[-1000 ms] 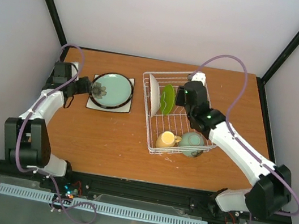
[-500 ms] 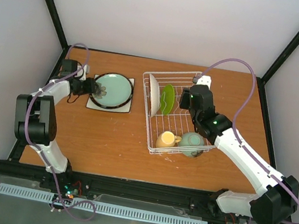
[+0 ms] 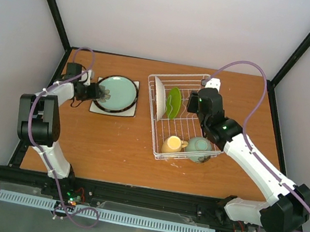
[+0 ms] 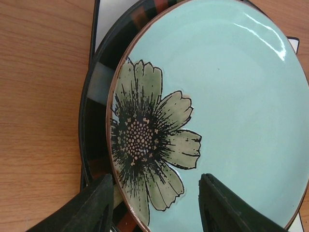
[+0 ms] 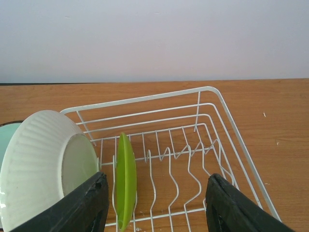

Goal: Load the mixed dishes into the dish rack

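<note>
The pale teal plate (image 3: 118, 92) with a flower print (image 4: 212, 92) lies on the dark striped-rim plate (image 4: 99, 82), which lies on the square white plate (image 3: 112, 110). My left gripper (image 3: 92, 90) (image 4: 155, 205) is open at the teal plate's left rim, one finger outside the rim and one over the plate. The dish rack (image 3: 208, 83) (image 5: 212, 92) holds the upright white petal-patterned plate (image 3: 158, 95) (image 5: 38, 159), the lime green plate (image 3: 173, 102) (image 5: 124, 179), the yellow mug (image 3: 172, 144) and the mint-green bowl (image 3: 199, 148). My right gripper (image 3: 196, 103) (image 5: 157, 205) is open and empty over the rack's prongs.
The plate stack sits at the back left of the wooden table (image 3: 114, 145), the rack at centre right. Several prong slots (image 5: 193, 164) to the right of the lime plate hold nothing. Black frame posts and walls bound the table.
My left arm has lowered the gripper at the teal plate's left rim. My right gripper has drawn back a little from the lime plate.
</note>
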Action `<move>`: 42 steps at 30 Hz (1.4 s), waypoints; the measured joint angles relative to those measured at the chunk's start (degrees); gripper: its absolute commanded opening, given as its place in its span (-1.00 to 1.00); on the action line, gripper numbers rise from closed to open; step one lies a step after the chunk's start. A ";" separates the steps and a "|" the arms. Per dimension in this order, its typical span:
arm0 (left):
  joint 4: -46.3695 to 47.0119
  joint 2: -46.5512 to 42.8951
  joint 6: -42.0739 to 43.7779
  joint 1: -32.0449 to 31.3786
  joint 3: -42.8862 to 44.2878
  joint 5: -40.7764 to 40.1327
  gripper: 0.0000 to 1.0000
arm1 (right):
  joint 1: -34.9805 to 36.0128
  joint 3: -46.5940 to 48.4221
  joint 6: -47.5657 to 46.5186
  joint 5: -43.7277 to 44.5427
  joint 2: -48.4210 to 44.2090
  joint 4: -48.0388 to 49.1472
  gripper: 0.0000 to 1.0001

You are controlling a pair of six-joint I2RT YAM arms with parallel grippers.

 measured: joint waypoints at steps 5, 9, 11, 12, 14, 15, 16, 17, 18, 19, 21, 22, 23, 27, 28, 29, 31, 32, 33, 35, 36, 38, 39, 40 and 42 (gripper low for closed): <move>-0.13 0.96 0.76 0.00 0.15 -0.33 -0.01 | -0.09 0.00 0.00 -0.15 -0.17 0.00 0.09; 0.09 2.91 0.83 0.00 0.50 0.04 -0.01 | -0.09 0.00 -0.02 -0.17 -0.17 0.00 0.09; 0.33 3.43 0.85 -0.04 0.90 0.26 -0.02 | -0.09 0.00 -0.07 -0.17 -0.17 0.02 0.09; 0.42 3.63 0.85 -0.04 1.03 0.42 -0.02 | -0.09 0.00 -0.11 -0.17 -0.17 0.02 0.09; 0.68 4.24 0.85 -0.02 1.53 0.74 -0.06 | -0.11 0.00 -0.17 -0.20 -0.17 0.02 0.09; 0.90 4.55 0.87 0.00 1.73 0.90 -0.08 | -0.13 0.00 -0.17 -0.20 -0.17 0.02 0.09; 1.09 4.94 0.90 0.00 1.99 1.09 -0.11 | -0.15 0.00 -0.17 -0.20 -0.17 0.02 0.09; 1.16 5.33 0.94 0.00 2.32 1.36 -0.15 | -0.17 0.00 -0.17 -0.20 -0.17 0.02 0.09; 1.25 5.70 0.98 0.00 2.60 1.53 -0.21 | -0.20 0.00 -0.17 -0.20 -0.17 0.02 0.09; 1.44 6.10 1.03 0.00 2.84 1.75 -0.27 | -0.20 0.00 -0.17 -0.20 -0.17 0.02 0.09; 1.77 7.02 1.29 0.04 3.48 2.34 -0.37 | -0.20 0.00 -0.17 -0.22 -0.17 0.02 0.09; 2.08 7.45 1.33 0.11 3.72 2.73 -0.42 | -0.20 0.00 -0.17 -0.22 -0.17 0.02 0.09; 2.51 7.93 1.44 0.17 3.93 3.06 -0.47 | -0.22 0.00 -0.17 -0.22 -0.17 0.02 0.09; 3.56 9.97 1.68 0.15 4.42 5.29 -0.63 | -0.24 0.00 -0.15 -0.24 -0.17 0.02 0.09; 3.80 10.58 1.70 0.15 4.44 6.25 -0.70 | -0.24 0.00 -0.15 -0.26 -0.17 0.02 0.08; 4.11 10.97 1.64 0.15 4.48 7.10 -0.80 | -0.24 0.00 -0.15 -0.28 -0.17 0.04 0.08; 4.44 11.37 1.03 0.15 4.66 8.94 -0.98 | -0.24 -0.02 -0.15 -0.35 -0.17 0.04 0.08; 4.44 11.56 0.44 0.37 4.76 9.88 -0.98 | -0.24 -0.04 -0.15 -0.39 -0.17 0.04 0.08; 4.46 11.76 0.28 0.68 4.92 10.82 -0.99 | -0.24 -0.07 -0.13 -0.42 -0.17 0.04 0.07; 4.42 11.98 0.28 0.87 4.96 11.41 -0.99 | -0.24 -0.13 -0.13 -0.42 -0.17 0.07 0.07; 4.39 12.00 0.31 0.87 4.96 11.65 -0.99 | -0.24 -0.17 -0.11 -0.44 -0.17 0.07 0.07; 4.22 12.00 0.28 0.87 4.96 11.98 -0.99 | -0.26 -0.42 -0.09 -0.46 -0.17 0.24 0.06; 4.15 12.00 0.28 0.87 4.96 12.13 -0.99 | -0.26 -0.48 -0.09 -0.48 -0.17 0.22 0.06; 4.09 11.98 0.28 0.87 4.96 12.35 -0.99 | -0.26 -0.59 -0.07 -0.50 -0.17 0.24 0.06; 4.02 11.98 0.28 0.87 4.96 12.94 -0.99 | -0.26 -0.68 0.04 -0.63 -0.17 0.26 0.05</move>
